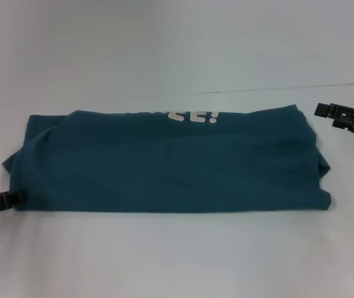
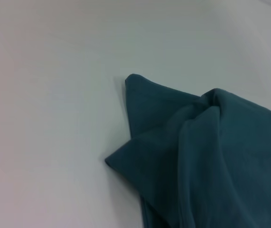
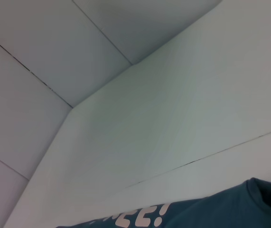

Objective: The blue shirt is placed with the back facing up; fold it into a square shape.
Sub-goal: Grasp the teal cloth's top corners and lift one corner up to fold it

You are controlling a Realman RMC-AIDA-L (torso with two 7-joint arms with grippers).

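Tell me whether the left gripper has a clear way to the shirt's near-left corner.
Probably yes. The left gripper sits right beside the blue shirt at its near-left corner, with nothing between them and only bare table around. The right gripper is off the far-right end.

Black left gripper (image 1: 3, 202) sits low at the near left edge; black right gripper (image 1: 348, 118) hovers far right.

one blue shirt (image 1: 164, 164), two grippers, one table (image 1: 177, 254)
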